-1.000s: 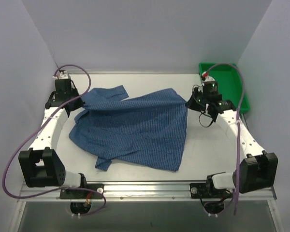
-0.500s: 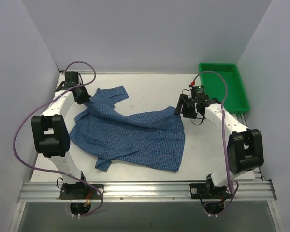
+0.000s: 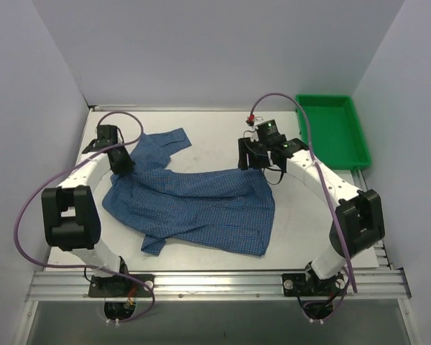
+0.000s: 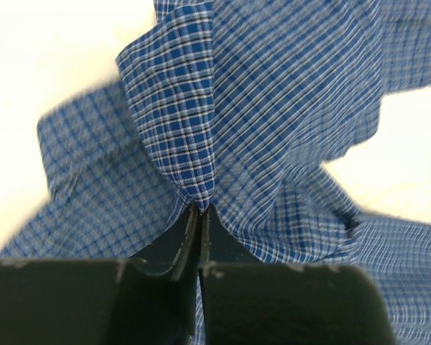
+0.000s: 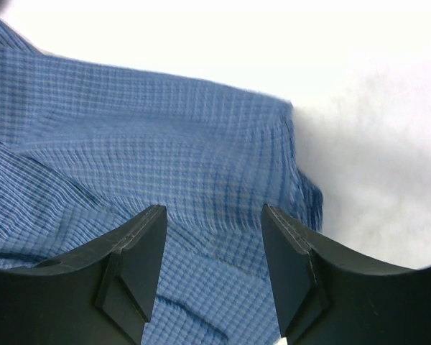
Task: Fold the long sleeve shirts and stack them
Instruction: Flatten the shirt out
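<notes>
White worktop point(image 3: 215, 126) fills centre: matte, evenly lit, soft shadows only. Back wall point(image 3: 215, 50) at 12 o'clock is plain pale lavender-grey. Left wall point(image 3: 21, 129) at 9 o'clock and right wall point(image 3: 413, 93) at 3 o'clock are same colour, both angling in toward back. Green plastic tray point(image 3: 334, 136) sits on worktop at 2 o'clock, close to right wall. Aluminium rail point(image 3: 215, 282) runs along near edge at 6 o'clock. Dull grey surface point(image 3: 215, 323) lies below rail. In wrist views worktop glares bright white.
</notes>
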You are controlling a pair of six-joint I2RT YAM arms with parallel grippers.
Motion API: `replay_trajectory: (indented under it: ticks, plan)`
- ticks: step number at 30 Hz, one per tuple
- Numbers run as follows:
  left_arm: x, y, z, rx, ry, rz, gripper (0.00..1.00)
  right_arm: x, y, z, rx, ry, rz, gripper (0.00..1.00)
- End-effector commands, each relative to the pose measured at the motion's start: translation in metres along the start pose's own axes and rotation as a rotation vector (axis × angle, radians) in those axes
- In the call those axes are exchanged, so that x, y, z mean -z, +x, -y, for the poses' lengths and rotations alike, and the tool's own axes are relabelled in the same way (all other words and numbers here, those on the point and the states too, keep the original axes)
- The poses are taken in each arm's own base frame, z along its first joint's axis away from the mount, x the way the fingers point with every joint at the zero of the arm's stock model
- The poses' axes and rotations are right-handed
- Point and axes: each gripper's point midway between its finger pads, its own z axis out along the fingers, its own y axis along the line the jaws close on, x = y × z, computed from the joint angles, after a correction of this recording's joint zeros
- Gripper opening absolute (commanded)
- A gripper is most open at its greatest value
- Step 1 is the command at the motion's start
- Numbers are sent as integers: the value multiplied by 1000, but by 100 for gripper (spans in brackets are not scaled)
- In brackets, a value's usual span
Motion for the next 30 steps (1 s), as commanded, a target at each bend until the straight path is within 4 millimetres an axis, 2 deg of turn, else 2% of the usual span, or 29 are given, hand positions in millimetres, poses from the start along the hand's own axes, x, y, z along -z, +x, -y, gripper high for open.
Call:
replay_trajectory:
  ticks: [1, 4, 6, 7, 10, 11, 14, 17, 19, 22, 24, 28, 29, 30]
  plan:
    - [17, 10, 4, 20, 42, 23, 7, -22, -1, -11, 107, 4, -39, 56]
    - [13, 36, -8, 32, 25, -24, 7, -38, 20, -15, 100, 9, -101, 55]
    - [11, 52, -10, 41, 38, -61, 7, -46, 41, -21, 97, 8, -155, 55]
    - [11, 55, -9, 43, 46, -69, 7, -48, 57, -19, 101, 16, -189, 55]
    - [12, 59, -10, 47, 54, -74, 7, -45, 86, -25, 125, 17, -239, 55]
    - [12, 59, -11, 42, 50, -76, 7, -41, 101, -25, 147, 31, -262, 55]
    - [14, 55, -18, 38, 29, -59, 7, -31, 129, -18, 181, 60, -302, 55]
    - [13, 53, -24, 40, 8, -51, 7, -22, 152, -11, 199, 90, -327, 55]
    - [11, 52, -26, 43, 4, -52, 7, -20, 158, -7, 193, 104, -330, 55]
    - [11, 51, -27, 41, 0, -50, 7, -13, 155, -4, 192, 106, -309, 55]
    - [11, 50, -28, 35, -2, -47, 7, -4, 138, -10, 192, 75, -261, 55]
    - [12, 48, -28, 30, -2, -40, 7, 10, 101, -4, 123, 56, -166, 55]
    - [13, 48, -27, 29, 2, -39, 7, 13, 90, 9, 75, 72, -139, 54]
    - [13, 47, -27, 29, 3, -39, 7, 14, 85, 14, 46, 77, -131, 54]
